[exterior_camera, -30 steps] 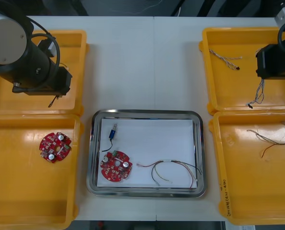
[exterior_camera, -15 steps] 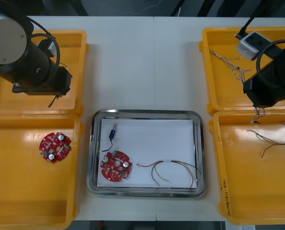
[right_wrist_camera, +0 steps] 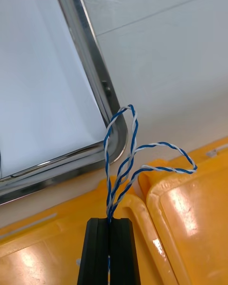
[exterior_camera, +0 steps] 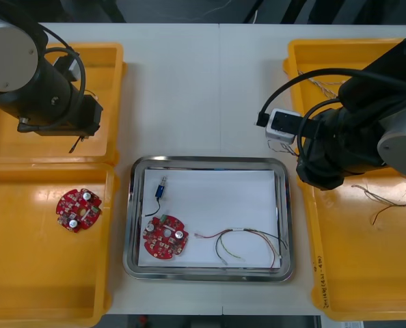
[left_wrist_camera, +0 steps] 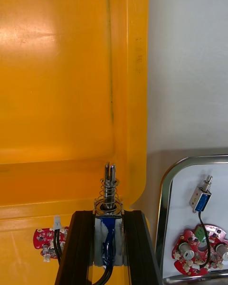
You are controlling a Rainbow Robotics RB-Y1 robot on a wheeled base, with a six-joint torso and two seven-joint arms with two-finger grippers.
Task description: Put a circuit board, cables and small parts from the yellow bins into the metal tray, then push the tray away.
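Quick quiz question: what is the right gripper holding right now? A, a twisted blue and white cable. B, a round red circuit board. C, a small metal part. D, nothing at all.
A: the right gripper is shut on the twisted blue and white cable, which loops out from it near the metal tray corner; the left gripper, above the left yellow bins, holds a small metal part.

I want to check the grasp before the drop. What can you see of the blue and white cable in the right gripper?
The twisted blue and white cable is a thin two-strand wire folded into two loose loops. The right gripper is shut on its gathered strands, and it looks lifted clear. One loop reaches over the corner of the metal tray's rim. The other spreads sideways over a yellow bin's edge. Its ends are hidden.
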